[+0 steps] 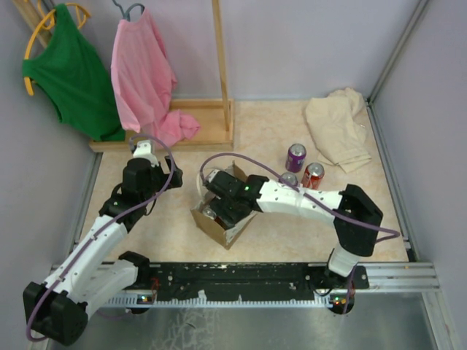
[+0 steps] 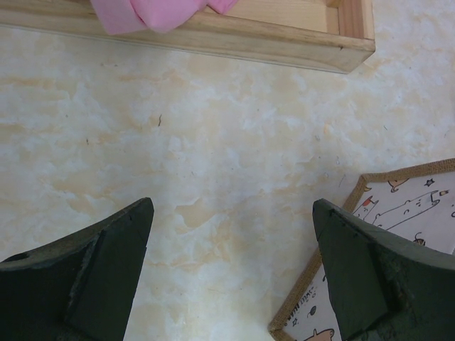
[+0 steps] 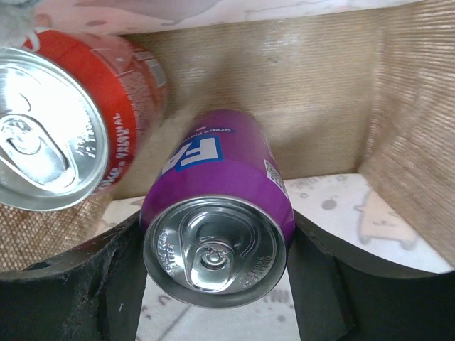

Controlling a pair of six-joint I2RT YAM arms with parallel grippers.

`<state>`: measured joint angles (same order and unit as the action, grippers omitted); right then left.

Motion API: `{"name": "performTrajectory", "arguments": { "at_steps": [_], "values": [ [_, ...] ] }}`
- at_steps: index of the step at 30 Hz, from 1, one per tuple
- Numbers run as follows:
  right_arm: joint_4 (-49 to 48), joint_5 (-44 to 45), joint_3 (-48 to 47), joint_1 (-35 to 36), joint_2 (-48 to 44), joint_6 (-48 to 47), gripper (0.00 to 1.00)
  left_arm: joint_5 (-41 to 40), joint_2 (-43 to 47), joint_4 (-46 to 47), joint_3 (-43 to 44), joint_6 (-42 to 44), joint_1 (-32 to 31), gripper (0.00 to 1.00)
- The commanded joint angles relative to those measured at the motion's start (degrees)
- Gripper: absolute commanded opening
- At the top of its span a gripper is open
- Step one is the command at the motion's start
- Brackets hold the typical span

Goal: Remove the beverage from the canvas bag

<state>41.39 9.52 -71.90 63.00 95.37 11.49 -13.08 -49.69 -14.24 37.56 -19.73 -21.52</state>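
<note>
Top view: beige marbled table [image 1: 292,233], pale grey walls on three sides, metal rail along the near edge. canvas bag [image 1: 217,229] sits mid-table, tan, boxy, mouth open upward. Behind the bag to the left: wooden rack [image 1: 219,73] with a green garment [image 1: 73,73] and a pink garment [image 1: 142,73]. Behind the bag to the right: beige cloth [image 1: 339,127]. Just right of the bag, close together: loose purple can [image 1: 295,157], loose red can [image 1: 313,175] and a third can [image 1: 289,179] half hidden by the right arm. Bare table left of the bag and in front of it; tighter on its right. right gripper [image 1: 217,208] is down in the bag mouth; left gripper [image 1: 144,149] hangs left of the bag, near the rack base. Left wrist: left gripper [image 2: 232,213] has its jaws spread wide with nothing in them, over bare table [image 2: 213,142]; bag corner [image 2: 334,234] at lower right, burlap edge, cartoon-print lining; rack base [image 2: 284,42] and pink garment [image 2: 156,11] on the far side from the bag. Right wrist: inside the bag, burlap walls [image 3: 298,92], printed floor. right gripper [image 3: 217,245] is closed onto the purple beverage can [image 3: 217,206], one of its fingers [image 3: 106,284] against each side, silver lid and pull tab facing the camera. red beverage can [image 3: 64,121] leans beside it in the bag's left part, close or touching, can't tell.
</note>
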Motion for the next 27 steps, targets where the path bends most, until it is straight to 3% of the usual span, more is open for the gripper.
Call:
{"name": "performTrajectory", "arguments": {
  "at_steps": [1,9,18,27],
  "values": [
    [-1.9,8.5,-4.4,0.1,-7.4,-2.0,0.0,-0.5,0.1,0.5,0.3,-0.3,-0.2,1.0],
    [-7.2,14.5,-8.9,0.1,-12.2,-4.3,0.0,-0.6,0.5,0.3,0.2,-0.2,-0.1,1.0],
    [-8.4,23.9,-21.2,-0.6,-13.6,-8.3,0.0,-0.6,0.3,0.4,0.2,-0.2,-0.2,1.0],
    [-8.3,26.9,-30.9,-12.6,-11.4,-7.9,0.0,-0.3,0.7,0.7,-0.5,-0.5,-0.2,1.0]
  ]
}}
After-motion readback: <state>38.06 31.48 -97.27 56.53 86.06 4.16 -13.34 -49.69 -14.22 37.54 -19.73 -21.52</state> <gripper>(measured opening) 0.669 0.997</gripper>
